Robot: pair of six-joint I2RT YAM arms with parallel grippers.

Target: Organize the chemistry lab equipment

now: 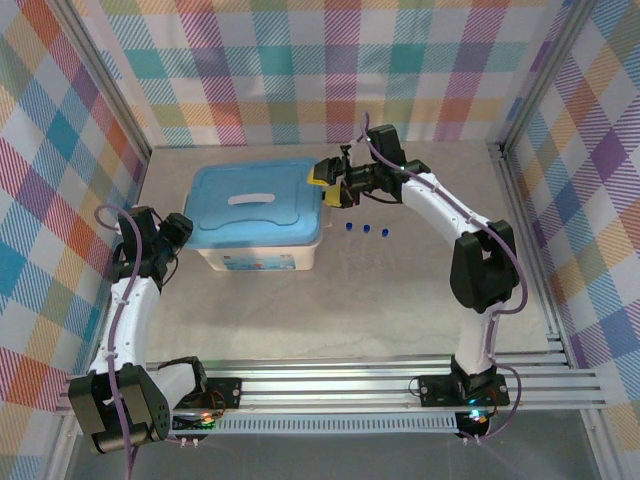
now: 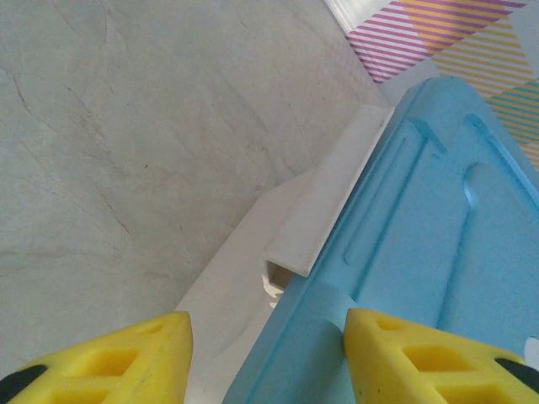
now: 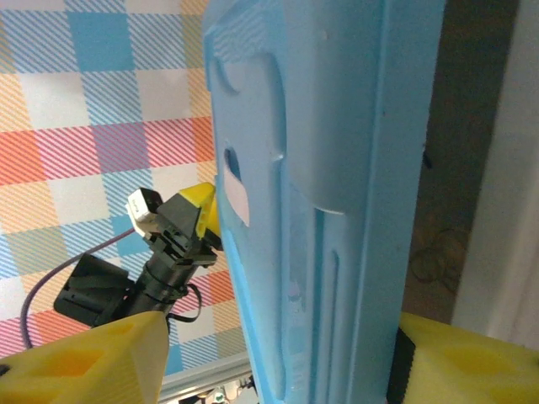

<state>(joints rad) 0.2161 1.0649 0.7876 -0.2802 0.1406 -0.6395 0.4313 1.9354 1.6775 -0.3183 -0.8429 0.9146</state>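
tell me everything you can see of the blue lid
The lid is a flat, light-blue rectangle with rounded corners, plastic by its look. It has raised ribs along its edges and a long pale handle recess in the middle. It lies tilted on the white tub, its right end raised off it. The left gripper straddles its left end and the right gripper its right end, both with jaws apart. I cannot tell whether any finger touches it.

Robot test cell, aluminium rail frame, plaid fabric walls all round, grey marbled tabletop
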